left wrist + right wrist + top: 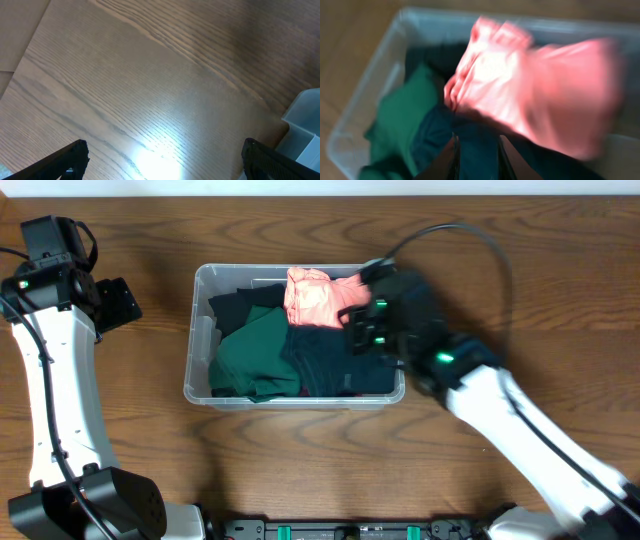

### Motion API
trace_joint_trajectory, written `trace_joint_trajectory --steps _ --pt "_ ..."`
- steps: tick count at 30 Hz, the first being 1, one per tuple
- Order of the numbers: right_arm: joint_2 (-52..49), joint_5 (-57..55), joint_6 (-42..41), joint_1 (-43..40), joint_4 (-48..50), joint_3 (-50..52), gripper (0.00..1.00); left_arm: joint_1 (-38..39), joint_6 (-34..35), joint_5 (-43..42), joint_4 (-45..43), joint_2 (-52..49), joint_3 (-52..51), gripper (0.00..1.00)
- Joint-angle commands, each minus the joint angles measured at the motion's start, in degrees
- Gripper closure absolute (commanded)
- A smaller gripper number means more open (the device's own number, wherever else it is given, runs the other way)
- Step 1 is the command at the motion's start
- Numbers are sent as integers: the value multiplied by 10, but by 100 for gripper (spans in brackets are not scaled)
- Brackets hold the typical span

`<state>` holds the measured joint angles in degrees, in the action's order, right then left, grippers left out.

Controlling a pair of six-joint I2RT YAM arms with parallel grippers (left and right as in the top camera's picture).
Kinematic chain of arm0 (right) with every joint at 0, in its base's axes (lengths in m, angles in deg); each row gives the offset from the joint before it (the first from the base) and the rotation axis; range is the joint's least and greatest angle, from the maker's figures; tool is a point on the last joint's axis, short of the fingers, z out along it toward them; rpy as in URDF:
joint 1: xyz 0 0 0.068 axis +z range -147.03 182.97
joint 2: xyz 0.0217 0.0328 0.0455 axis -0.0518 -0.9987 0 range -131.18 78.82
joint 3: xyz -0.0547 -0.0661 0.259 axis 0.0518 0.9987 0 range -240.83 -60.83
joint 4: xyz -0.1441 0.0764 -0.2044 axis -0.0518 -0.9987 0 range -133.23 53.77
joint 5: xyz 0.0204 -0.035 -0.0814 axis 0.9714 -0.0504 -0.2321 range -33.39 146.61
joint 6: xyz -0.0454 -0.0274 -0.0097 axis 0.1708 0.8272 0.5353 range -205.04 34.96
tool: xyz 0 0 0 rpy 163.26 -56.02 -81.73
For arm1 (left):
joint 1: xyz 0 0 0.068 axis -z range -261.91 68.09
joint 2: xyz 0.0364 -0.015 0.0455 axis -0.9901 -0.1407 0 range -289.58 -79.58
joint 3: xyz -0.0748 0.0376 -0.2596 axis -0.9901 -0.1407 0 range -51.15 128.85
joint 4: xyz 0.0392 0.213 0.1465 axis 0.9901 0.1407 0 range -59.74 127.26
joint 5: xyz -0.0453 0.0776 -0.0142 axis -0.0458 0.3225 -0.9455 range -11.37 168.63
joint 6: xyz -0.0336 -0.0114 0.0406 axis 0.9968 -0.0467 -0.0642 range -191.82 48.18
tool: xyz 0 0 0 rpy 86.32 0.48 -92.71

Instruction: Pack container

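The container (197, 330) sits in the middle of the table (520, 250), its long sides running left to right in the overhead view. It is well filled with clothes. A pink garment (312, 298) lies on top toward the container's far side, a green garment (255, 355) fills its near left part, a dark teal garment (335, 365) fills its near right part, and a black garment (232, 305) shows at its far left corner.

The right end effector (477, 152) hangs over the container's right end, just beside the pink garment, fingers (451, 157) close together above the dark teal cloth. Its wrist view is blurred, so I cannot tell whether it is clenched on fabric or has let go. I judge the step in hand to be settling the pink garment into the container, with packing far along. The next move calls for a clean release and a lift straight up, so no cloth trails over the rim.

The left end effector (165, 150) rests well apart from the container's left wall, released wide, with only bare table between its fingers. A black cable (470, 235) loops beyond the container's far right corner. The container's right wall and the raised pink pile stand closest to the right arm's path
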<state>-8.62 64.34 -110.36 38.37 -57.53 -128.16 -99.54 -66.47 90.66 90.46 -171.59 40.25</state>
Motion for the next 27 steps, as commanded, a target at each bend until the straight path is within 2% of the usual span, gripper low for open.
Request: trace_joint_trajectory --steps 1,5,7,13,18,21,23,27 --pt "-83 66 27 31 16 0 77 -2 -1 6 2 7 7 2" --pt "-163 76 27 49 22 0 78 -2 -1 6 2 7 7 2" --pt "-185 70 27 54 21 0 72 -2 -1 6 2 7 7 2" --pt "-147 28 76 38 -15 -13 60 -2 -1 6 2 7 7 2" --pt "-29 28 157 -6 -42 -44 41 -2 -1 6 2 7 7 2" --pt "40 28 211 -32 -28 -50 20 -2 -1 7 2 7 7 2" --pt "82 28 240 -48 -16 -50 1 -2 -1 7 2 7 7 2" --pt "153 25 254 -78 -13 -50 1 -2 -1 6 2 7 7 2"
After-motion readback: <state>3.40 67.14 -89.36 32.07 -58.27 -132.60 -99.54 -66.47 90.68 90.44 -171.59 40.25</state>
